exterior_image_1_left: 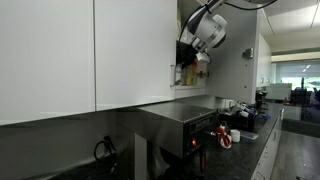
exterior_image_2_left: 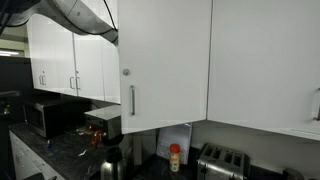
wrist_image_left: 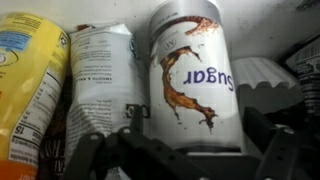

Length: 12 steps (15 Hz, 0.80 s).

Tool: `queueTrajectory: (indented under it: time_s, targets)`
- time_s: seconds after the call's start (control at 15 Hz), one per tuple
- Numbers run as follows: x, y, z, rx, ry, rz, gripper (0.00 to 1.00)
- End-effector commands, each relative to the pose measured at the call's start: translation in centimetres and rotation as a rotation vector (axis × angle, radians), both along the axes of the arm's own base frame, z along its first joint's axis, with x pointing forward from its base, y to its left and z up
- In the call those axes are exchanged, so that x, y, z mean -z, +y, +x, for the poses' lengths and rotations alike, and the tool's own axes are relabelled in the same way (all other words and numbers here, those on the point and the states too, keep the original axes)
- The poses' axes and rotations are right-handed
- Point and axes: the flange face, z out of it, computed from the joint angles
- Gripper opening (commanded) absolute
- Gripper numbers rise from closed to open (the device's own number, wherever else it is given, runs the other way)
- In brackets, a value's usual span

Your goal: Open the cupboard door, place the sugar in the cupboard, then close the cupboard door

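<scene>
Sugar (wrist_image_left: pixel 190 75) tin framed by the gripper (wrist_image_left: pixel 195 150).
White with a brown swirl, it fills the wrist view's centre, just beside a white packet (wrist_image_left: pixel 100 70) and a yellow bottle (wrist_image_left: pixel 25 80) at left. The jaws flank it low in the frame; they are open and do not clamp it.

White wall cabinets (exterior_image_2_left: pixel 60 55), dark countertop (exterior_image_1_left: pixel 262 140), toaster (exterior_image_2_left: pixel 222 160), bright windows (exterior_image_1_left: pixel 300 75).

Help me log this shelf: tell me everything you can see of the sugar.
The sugar is a round container with a white label, a brown swirl and the word Sugar, which reads upside down in the wrist view. It stands close beside a white printed bag, between the fingers of the gripper; contact is unclear.
</scene>
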Motion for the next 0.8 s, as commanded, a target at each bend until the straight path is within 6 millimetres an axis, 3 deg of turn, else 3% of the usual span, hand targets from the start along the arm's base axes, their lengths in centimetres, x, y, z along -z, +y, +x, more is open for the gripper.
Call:
queueTrajectory:
  time_s: [0.0,0.73]
  targets:
    - [0.0,-0.2,-0.7,-0.010,0.032,-0.011,1.00]
    - [0.4,0.2,-4.7,0.010,0.101,-0.064,1.00]
